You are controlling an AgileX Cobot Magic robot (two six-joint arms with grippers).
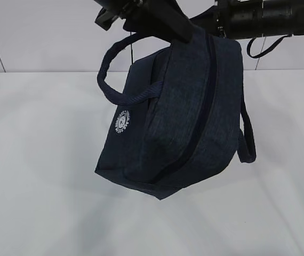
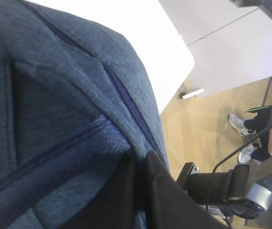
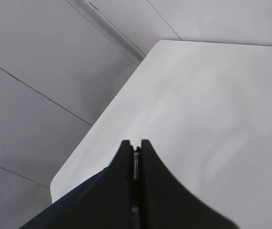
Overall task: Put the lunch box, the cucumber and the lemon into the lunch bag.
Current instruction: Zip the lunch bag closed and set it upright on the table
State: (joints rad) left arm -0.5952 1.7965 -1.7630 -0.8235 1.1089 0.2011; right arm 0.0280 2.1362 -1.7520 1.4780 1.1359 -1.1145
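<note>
The dark navy lunch bag (image 1: 184,117) hangs tilted in the air above the white table (image 1: 40,176). Its top zipper (image 1: 202,106) is closed and its white round logo (image 1: 122,121) faces left. My left gripper (image 1: 184,33) is shut on the fabric at the bag's upper end, and the left wrist view shows the bag's cloth (image 2: 69,95) pinched between its black fingers (image 2: 174,200). My right gripper (image 3: 135,144) is shut on a thin metal piece, the zipper's ring pull (image 3: 135,162). The lunch box, the cucumber and the lemon are out of view.
One loop handle (image 1: 112,90) hangs to the left of the bag and the other (image 1: 246,138) to the right. The table's rounded corner (image 2: 186,62) and the floor with a person's shoes (image 2: 238,124) show in the left wrist view.
</note>
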